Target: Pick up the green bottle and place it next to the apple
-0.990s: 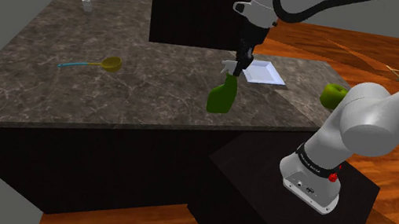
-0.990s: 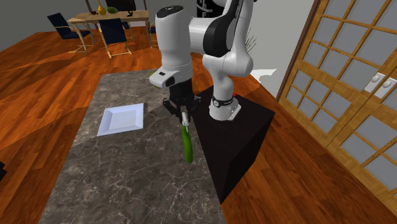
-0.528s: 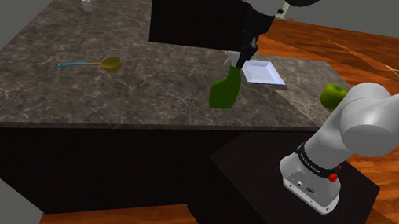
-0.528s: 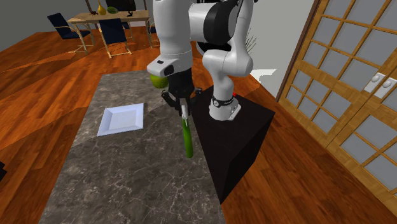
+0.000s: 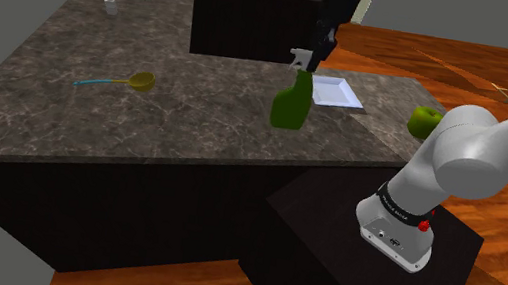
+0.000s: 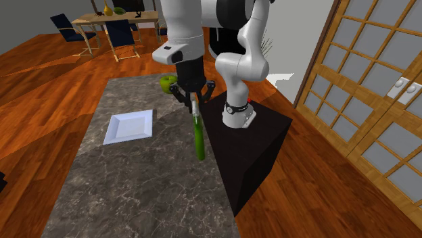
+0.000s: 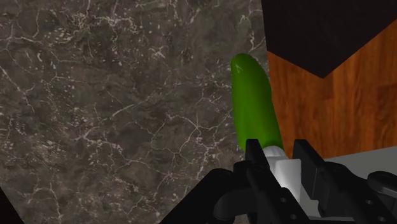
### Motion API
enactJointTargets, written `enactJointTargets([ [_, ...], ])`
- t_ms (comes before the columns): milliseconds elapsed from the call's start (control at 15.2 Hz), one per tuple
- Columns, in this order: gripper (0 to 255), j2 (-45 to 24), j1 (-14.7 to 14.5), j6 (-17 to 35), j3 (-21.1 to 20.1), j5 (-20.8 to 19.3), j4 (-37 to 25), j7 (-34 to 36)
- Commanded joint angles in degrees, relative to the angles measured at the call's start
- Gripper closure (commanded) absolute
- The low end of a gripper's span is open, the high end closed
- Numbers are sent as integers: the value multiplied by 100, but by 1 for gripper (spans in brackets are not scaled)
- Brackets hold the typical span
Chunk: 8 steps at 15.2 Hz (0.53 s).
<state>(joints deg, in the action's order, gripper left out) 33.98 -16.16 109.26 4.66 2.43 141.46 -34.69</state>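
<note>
hanging from the gripper (image 5: 306, 65), the green bottle (image 5: 292, 104) is clamped by its white spray head, with the green body pointing straight down away from the hand. in the wrist view the two black fingers (image 7: 254, 159) press on either side of the white top, and the green bottle (image 7: 256, 108) stretches out beyond the gripper (image 7: 278, 156) over the dark veined counter (image 7: 114, 108), close to the edge where the wood floor (image 7: 331, 108) begins.

in the second exterior view the gripper (image 6: 195, 101) points down, and the bottle (image 6: 199, 138) hangs upright beneath it above the counter (image 6: 135, 196), near the side that faces the black stand (image 6: 260, 152). its base appears clear of the stone.

the apple (image 5: 424, 120) sits on the counter (image 5: 174, 121) towards the shoulder view's right, apart from the bottle. a white square plate (image 5: 337, 92) lies between the two. in the second exterior view the apple (image 6: 166, 82) shows beside the arm's hand, and the plate (image 6: 130, 126) lies to the bottle's left. a yellow spoon (image 5: 134, 80) with a blue handle rests well away at the shoulder view's left.

the bottle's body shows as one plain green. a dark band (image 5: 398, 200) at the arm's base carries pale marks too small to read.
</note>
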Motion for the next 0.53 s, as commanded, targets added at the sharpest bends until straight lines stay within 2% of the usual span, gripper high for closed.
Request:
enactJointTargets([
  [0,255,9,1,-154,1,-3,-143,6],
  [462,255,24,-5,-696,-11,-4,-671,44],
])
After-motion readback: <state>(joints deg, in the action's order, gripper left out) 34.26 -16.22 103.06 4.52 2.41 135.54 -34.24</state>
